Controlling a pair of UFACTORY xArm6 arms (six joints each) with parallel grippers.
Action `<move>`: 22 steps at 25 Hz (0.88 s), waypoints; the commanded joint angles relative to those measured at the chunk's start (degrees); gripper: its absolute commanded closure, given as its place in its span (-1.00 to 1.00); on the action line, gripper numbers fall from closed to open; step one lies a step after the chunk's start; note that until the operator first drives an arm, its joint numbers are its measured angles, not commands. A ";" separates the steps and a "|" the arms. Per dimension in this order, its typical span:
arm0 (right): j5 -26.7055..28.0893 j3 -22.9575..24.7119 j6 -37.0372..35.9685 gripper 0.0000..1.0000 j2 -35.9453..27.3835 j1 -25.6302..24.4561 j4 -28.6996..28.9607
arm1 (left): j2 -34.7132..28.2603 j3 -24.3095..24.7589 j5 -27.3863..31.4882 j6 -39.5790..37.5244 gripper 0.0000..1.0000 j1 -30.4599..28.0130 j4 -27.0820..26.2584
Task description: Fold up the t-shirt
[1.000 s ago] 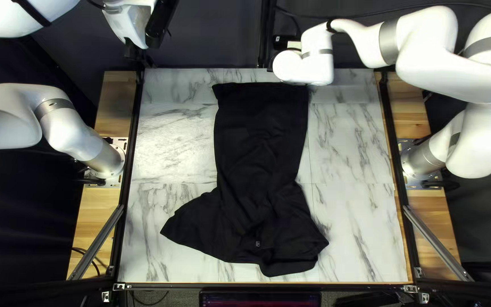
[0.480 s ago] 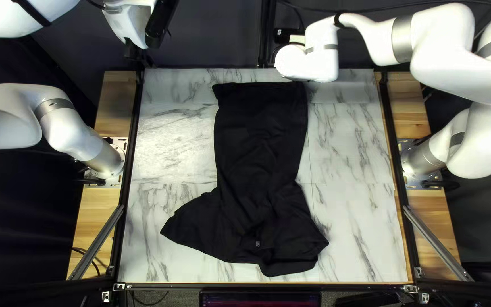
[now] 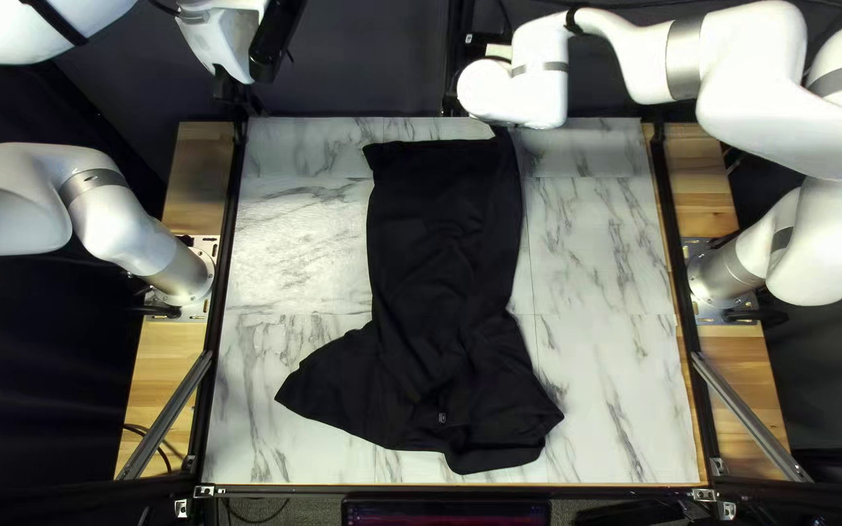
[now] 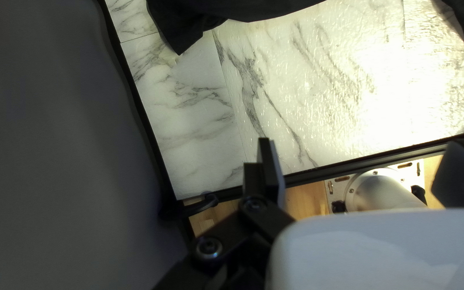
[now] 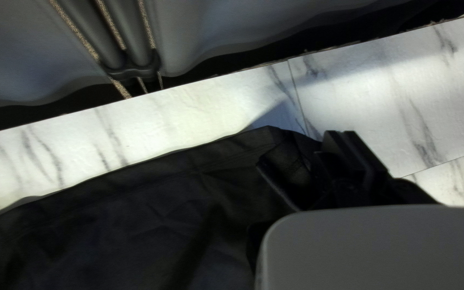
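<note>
A black t-shirt (image 3: 443,292) lies lengthwise down the middle of the marble table (image 3: 596,241), sleeves and collar bunched at the near end. My right gripper (image 5: 308,161) is shut on the shirt's (image 5: 135,209) far right hem corner, which is raised off the marble by the table's far edge. In the top left view that gripper is hidden under its white wrist (image 3: 516,88). My left gripper (image 4: 361,169) hangs open and empty above the table's far left corner, well clear of the shirt's edge (image 4: 183,20). It is also at the top of the top left view (image 3: 271,36).
Wooden strips (image 3: 187,190) and black frame rails (image 3: 666,219) border the marble on both sides. The two arm bases (image 3: 180,281) (image 3: 721,281) stand on those strips. A dark curtain (image 5: 54,48) hangs just behind the far edge.
The right wrist has risen and shifted left along the far edge, drawing the shirt's far right hem corner up and inward. The left arm has stayed still.
</note>
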 commanded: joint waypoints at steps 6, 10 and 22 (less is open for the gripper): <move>-3.15 -3.18 -0.39 1.00 6.54 -0.93 0.69 | 0.00 0.00 0.00 0.00 -1.00 0.00 0.00; -3.24 -5.57 -1.51 1.00 9.31 -1.59 1.12 | 0.00 0.00 0.00 0.00 -1.00 0.00 0.00; -5.80 -5.38 -1.12 1.00 11.98 -2.12 1.24 | 0.00 0.00 0.00 0.00 -1.00 0.00 0.00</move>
